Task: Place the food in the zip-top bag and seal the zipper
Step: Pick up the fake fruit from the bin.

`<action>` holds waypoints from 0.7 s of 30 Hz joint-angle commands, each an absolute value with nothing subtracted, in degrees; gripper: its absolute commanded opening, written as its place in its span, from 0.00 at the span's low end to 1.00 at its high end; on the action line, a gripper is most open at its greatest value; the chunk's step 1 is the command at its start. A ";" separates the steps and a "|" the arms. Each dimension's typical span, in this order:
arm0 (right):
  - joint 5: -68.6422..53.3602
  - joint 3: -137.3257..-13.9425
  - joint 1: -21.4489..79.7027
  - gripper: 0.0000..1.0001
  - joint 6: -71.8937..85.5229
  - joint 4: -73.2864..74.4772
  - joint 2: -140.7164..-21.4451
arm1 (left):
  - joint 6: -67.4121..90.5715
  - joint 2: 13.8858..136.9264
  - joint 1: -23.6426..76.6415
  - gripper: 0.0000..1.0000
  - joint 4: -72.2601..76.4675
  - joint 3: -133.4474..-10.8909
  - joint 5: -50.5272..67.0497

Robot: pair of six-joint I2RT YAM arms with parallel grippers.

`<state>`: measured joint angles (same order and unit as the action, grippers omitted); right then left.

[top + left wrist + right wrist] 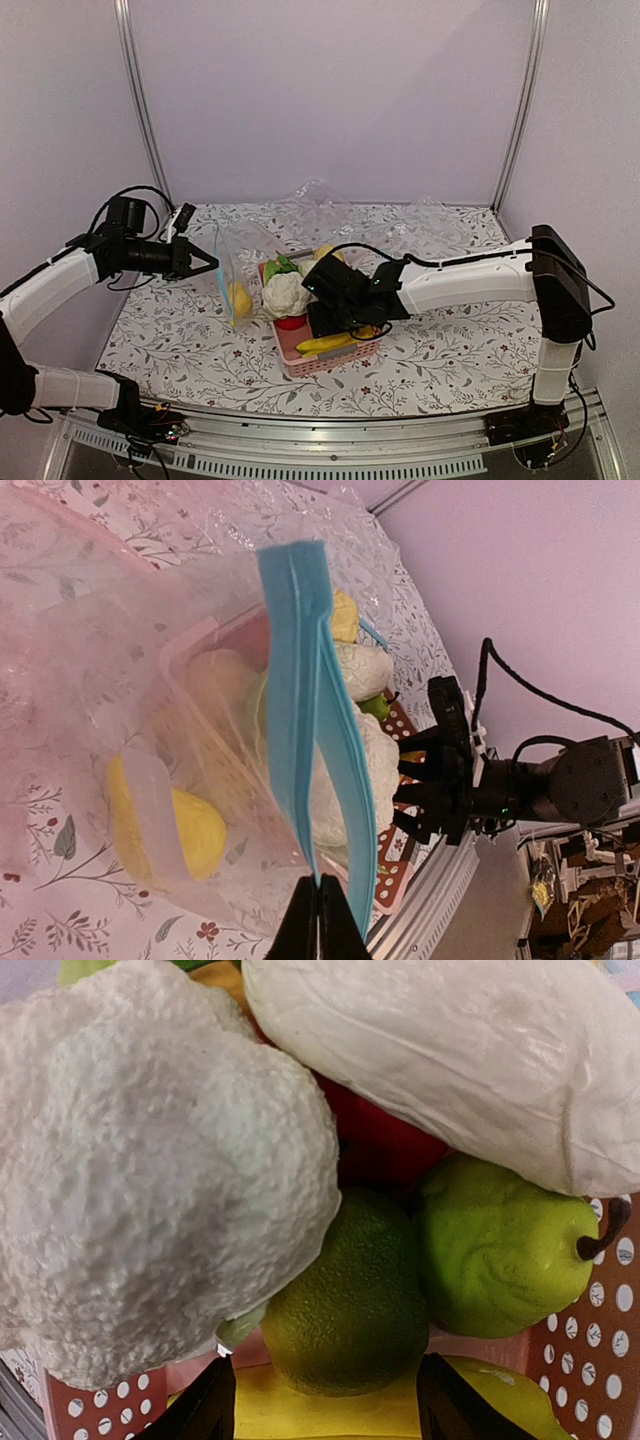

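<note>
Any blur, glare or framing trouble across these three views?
Top view: even light, sharp, but the clear bag nearly vanishes against the patterned table. Left wrist view: turned sideways, zipper crisp, bag film hazing the basket behind it. Right wrist view: extremely close, cauliflower filling the left half, no glare.

Robot lab test cell. Plain lilac panels [330, 90] framed by aluminium posts [142, 110] enclose a floral-covered table [450, 350]. Left arm [50, 285] and right arm [470, 275] are bolted to a metal rail [330, 445].
</note>
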<state>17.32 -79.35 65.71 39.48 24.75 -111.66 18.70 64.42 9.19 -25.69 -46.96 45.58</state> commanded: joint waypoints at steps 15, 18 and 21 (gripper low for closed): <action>18.71 -84.97 64.72 0.50 35.62 24.59 -116.64 | 19.20 64.17 7.74 0.00 -23.88 -46.10 47.17; 18.42 -85.25 64.77 0.51 35.85 24.56 -117.19 | 19.27 64.16 7.57 0.00 -23.68 -46.03 47.37; 18.76 -85.41 64.85 0.55 36.18 24.85 -117.72 | 19.33 64.20 7.48 0.00 -23.58 -45.88 47.54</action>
